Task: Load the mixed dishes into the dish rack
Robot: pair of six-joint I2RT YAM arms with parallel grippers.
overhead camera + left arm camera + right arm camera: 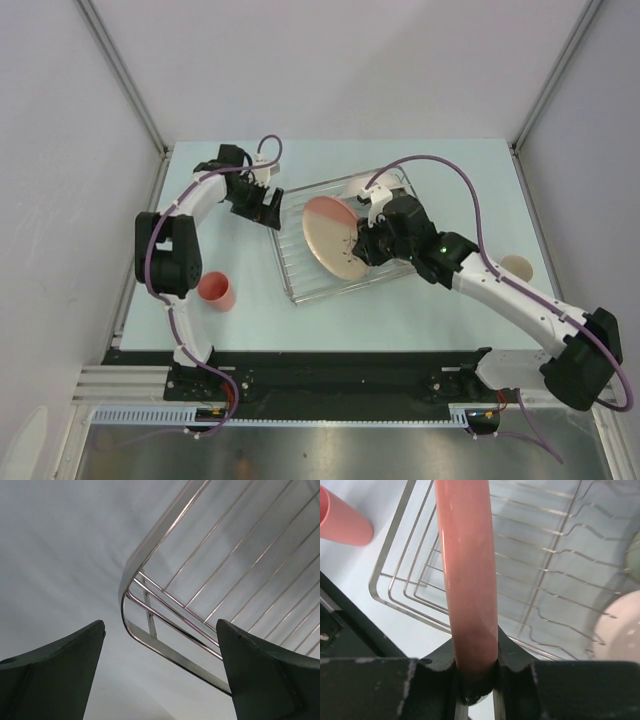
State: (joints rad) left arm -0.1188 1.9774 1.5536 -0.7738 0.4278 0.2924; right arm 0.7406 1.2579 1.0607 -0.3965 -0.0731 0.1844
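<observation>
A large pinkish plate [328, 236] stands on edge, tilted, over the middle of the silver wire dish rack [306, 285]. My right gripper [362, 243] is shut on its right rim. In the right wrist view the plate's edge [467, 580] runs straight up from the shut right gripper [476, 665], with the rack's prongs [555, 575] below. My left gripper [268, 210] hangs open just off the rack's far left corner; in its wrist view that rack corner [150, 605] lies between the wide-apart fingers [65, 670] and nothing is held. A coral-pink cup [217, 291] stands on the table left of the rack.
A white dish [360, 185] sits at the rack's far side, its rim [620, 630] showing beside a pale green edge [635, 550]. A small pale bowl [517, 267] stands on the table by the right forearm. The cup [342, 520] stands beyond the rack's near corner.
</observation>
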